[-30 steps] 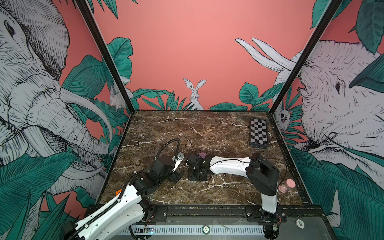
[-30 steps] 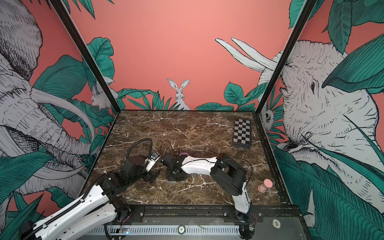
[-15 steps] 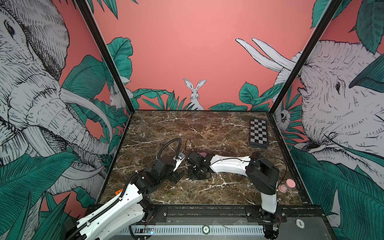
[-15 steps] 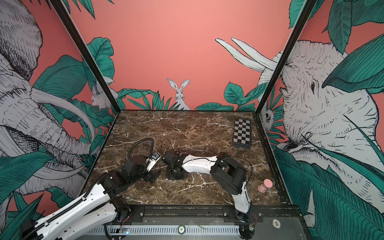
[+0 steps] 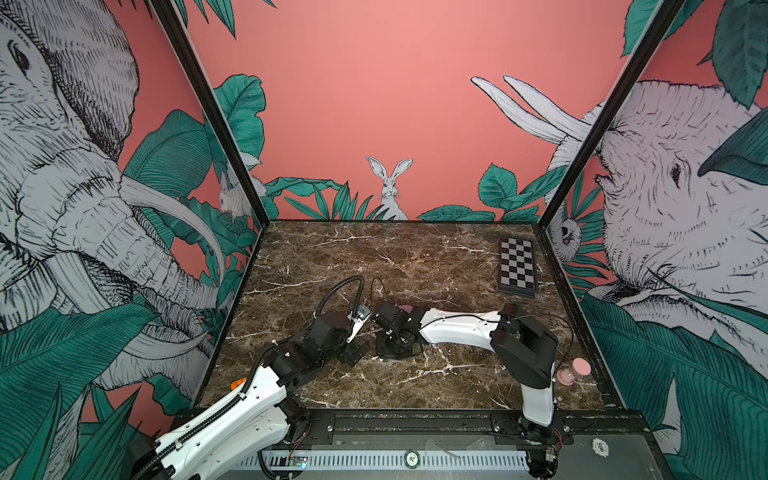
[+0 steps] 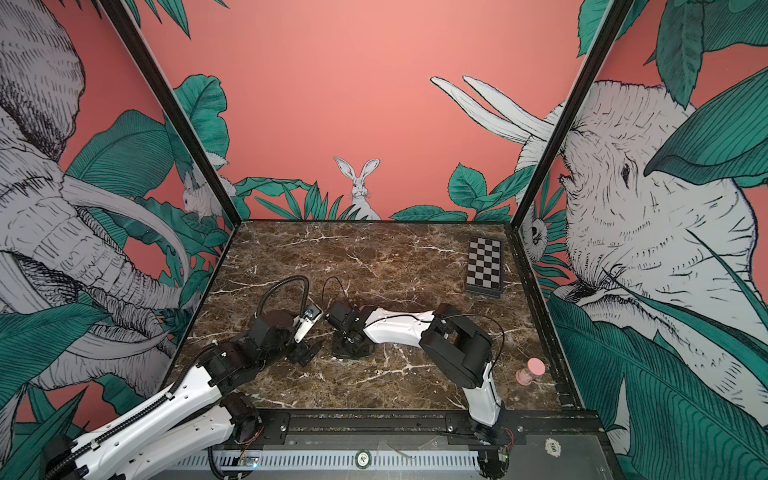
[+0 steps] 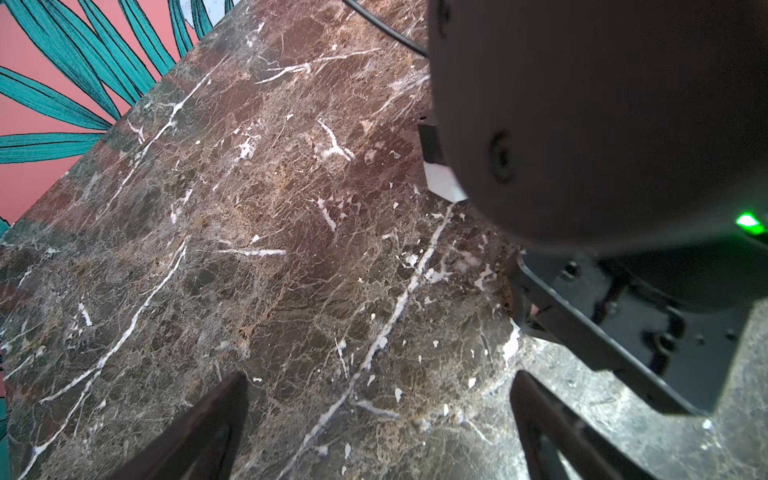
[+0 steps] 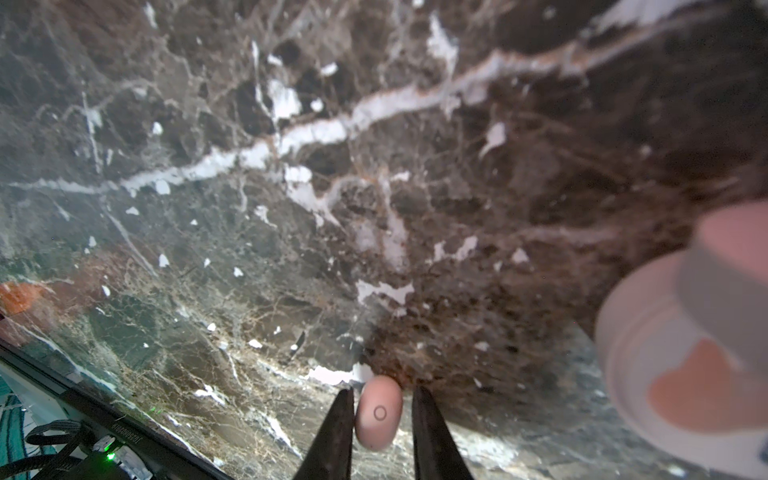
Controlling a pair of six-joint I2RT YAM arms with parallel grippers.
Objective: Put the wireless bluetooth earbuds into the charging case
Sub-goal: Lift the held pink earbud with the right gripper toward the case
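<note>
Setting: A dark marble table point(image 5: 415, 257) lay inside walls painted with elephants and a rabbit; both arms met near its centre, a little toward 6 o'clock.
Right gripper point(image 8: 380, 419): It pointed down at the marble, jaws only narrowly parted and bracketing one pale peach earbud point(image 8: 378, 413). One finger point(image 8: 338, 424) pressed against the bud, while a thin gap showed at the other. Whether the bud was lifted or lying on the stone could not be told.
Earbud: It sat between the right fingertips, its ringed face toward the wrist camera.
Charging case point(image 8: 673, 340): Blurred and pale, open with peach showing inside, it stood near the bud but apart from it.
Left gripper point(image 7: 374, 428): Its jaws were spread wide with nothing between them but bare marble. In both top views it sat at 9 o'clock of the right gripper, just beside it.
Elsewhere: A checkerboard point(image 5: 517, 270) lay at the table's 2 o'clock, and a small pink object point(image 5: 575, 370) at 4 o'clock, by the right arm's base.
</note>
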